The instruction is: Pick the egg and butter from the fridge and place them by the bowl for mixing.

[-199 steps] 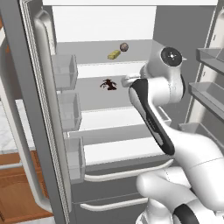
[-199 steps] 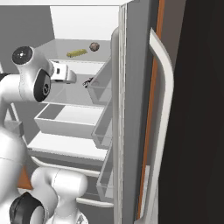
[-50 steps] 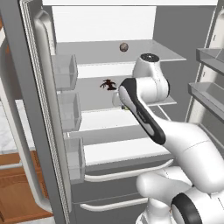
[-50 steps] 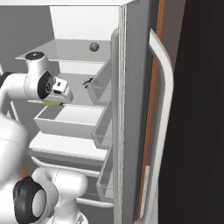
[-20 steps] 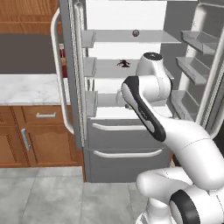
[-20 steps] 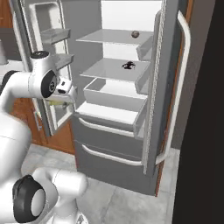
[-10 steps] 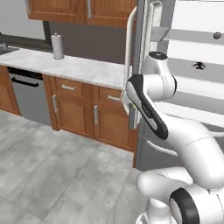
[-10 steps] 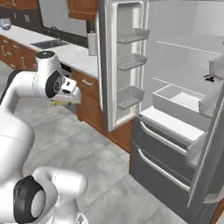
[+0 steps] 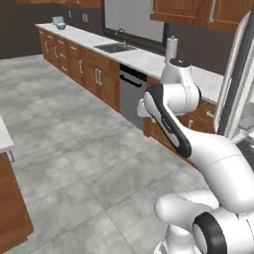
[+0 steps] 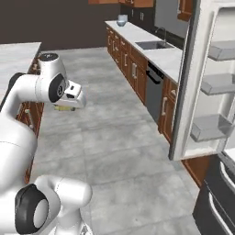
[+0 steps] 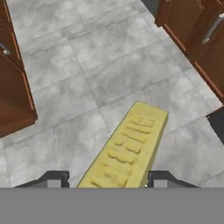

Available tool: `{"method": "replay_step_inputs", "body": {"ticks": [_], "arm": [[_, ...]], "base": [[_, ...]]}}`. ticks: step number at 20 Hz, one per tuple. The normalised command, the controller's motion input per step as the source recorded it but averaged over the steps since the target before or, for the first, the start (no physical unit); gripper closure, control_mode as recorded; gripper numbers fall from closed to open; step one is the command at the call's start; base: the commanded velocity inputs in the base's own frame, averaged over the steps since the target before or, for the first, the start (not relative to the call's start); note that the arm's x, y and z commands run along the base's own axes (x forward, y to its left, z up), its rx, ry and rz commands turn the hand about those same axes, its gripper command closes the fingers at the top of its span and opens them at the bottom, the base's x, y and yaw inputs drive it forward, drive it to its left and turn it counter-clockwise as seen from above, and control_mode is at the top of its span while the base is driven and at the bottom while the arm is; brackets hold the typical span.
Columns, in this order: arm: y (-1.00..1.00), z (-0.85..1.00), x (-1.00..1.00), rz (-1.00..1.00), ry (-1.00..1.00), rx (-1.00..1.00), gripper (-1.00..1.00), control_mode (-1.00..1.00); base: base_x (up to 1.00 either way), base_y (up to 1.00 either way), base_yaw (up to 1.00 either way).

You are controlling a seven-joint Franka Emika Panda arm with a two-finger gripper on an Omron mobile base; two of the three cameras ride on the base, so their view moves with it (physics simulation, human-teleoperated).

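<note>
Hand view showed the gripper [image 11: 105, 183] clamped on the butter [image 11: 127, 148], held above the grey tiled floor [image 11: 87, 78], its embossed top lettering too blurred to read.

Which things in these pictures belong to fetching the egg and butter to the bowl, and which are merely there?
Part of the job:
butter, clamped in the hand
bowl on the far counter
fridge, door open

Merely there:
sink
dishwasher
paper towel roll
</note>
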Motion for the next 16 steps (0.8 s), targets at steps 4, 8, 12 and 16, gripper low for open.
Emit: {"method": "replay_step_inputs", "body": {"ticks": [4,8,12,16], "arm": [[0.00,0.00,0.00,0.00,0.00,0.00,1.00,1.00],[0.00,0.00,0.00,0.00,0.00,0.00,1.00,1.00],[0.00,0.00,0.00,0.00,0.00,0.00,1.00,1.00],[0.00,0.00,0.00,0.00,0.00,0.00,1.00,1.00]], "base": [[0.31,0.00,0.64],[0.59,-0.01,0.20],[0.84,-0.07,0.02],[0.84,-0.07,0.02]]}}
